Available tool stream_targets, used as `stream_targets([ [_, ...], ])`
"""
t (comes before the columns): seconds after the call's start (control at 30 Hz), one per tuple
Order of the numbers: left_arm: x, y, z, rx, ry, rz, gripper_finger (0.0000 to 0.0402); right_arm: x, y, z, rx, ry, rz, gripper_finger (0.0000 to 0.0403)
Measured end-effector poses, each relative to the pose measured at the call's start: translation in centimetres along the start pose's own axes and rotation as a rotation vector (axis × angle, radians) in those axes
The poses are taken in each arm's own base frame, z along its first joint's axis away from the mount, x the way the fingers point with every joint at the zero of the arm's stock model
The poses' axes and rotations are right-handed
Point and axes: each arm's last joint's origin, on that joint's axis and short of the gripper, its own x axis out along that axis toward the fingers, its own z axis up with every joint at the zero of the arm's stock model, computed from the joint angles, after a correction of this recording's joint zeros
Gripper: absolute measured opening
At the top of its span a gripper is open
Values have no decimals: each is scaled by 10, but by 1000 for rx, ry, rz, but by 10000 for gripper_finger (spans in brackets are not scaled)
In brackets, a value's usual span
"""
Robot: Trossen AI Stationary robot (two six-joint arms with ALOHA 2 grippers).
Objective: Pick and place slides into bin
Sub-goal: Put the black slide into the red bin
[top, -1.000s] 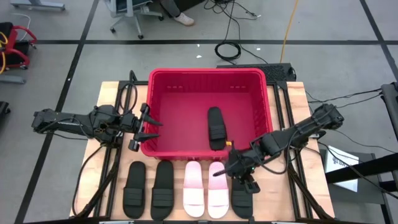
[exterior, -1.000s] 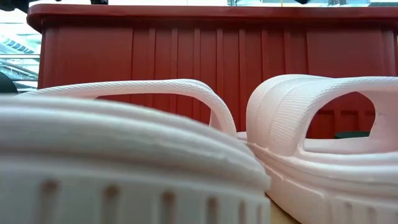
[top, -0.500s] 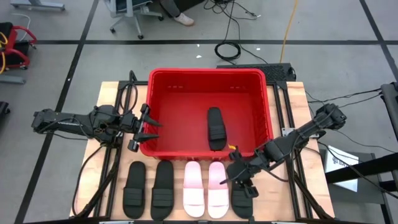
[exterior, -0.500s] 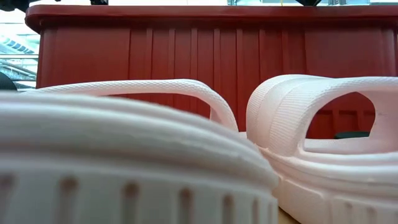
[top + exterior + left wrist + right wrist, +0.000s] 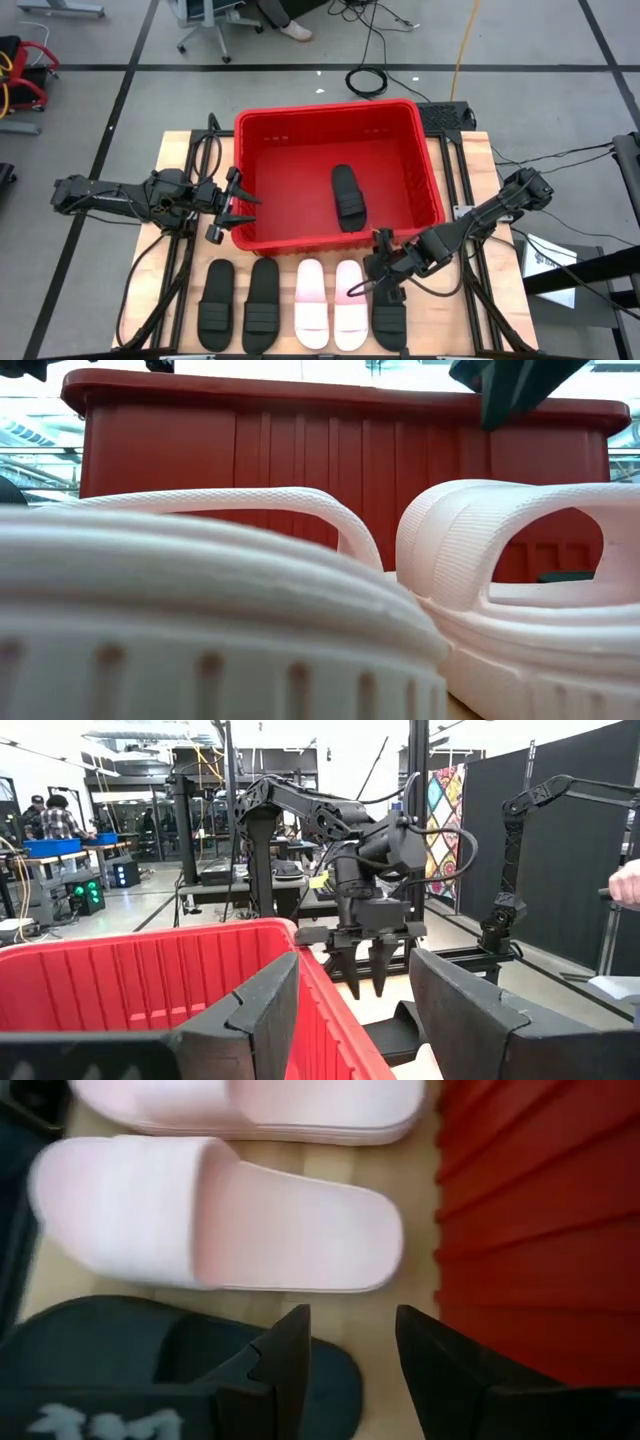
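The red bin (image 5: 300, 160) stands mid-table with one black slide (image 5: 347, 197) lying on its floor. Along the near edge lie two black slides (image 5: 215, 318) (image 5: 261, 318), two pale pink slides (image 5: 312, 316) (image 5: 350, 318) and another black slide (image 5: 388, 325). My right gripper (image 5: 352, 1320) hangs open, pointing steeply down over that last black slide's (image 5: 150, 1360) far end, beside the bin's near wall (image 5: 540, 1230). My left gripper (image 5: 232, 208) waits open and level at the bin's near left corner (image 5: 300, 945). My left gripper stands with the bin's corner rim between the lines of its two fingers; I cannot tell whether either finger touches it.
The slides lie side by side with narrow gaps. A strip of bare wood (image 5: 400, 1190) separates them from the bin's near wall. Cables and a chair base lie on the floor beyond the far edge, and another robot arm stands in the room.
My right gripper has tipped from a shallow slant to point steeply down and has sunk a little toward the black slide at the row's right end. The bin has turned slightly, its right end swinging toward the far edge.
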Motion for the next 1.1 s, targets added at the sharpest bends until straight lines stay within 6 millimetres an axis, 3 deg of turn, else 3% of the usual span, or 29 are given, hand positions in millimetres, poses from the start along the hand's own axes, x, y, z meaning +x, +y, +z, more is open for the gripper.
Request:
stream_targets([
  [0.27, 0, 0, 0, 0, 0, 0, 198, 3, -4, 7, -13, -53, -7, 141],
  [0.43, 0, 0, 0, -14, 1, 0, 198, 0, 0, 24, -53, -171, 215, 141],
  [0.57, 0, 0, 0, -13, 1, -2, 198, -2, 0, 35, -121, -288, 273, 141],
  [0.77, 0, 0, 0, -13, -1, -5, 198, 2, -22, 47, -128, -357, 255, 141],
  [1.1, 0, 0, 1, -10, -8, -8, 198, 29, -59, 65, -156, -420, 187, 141],
])
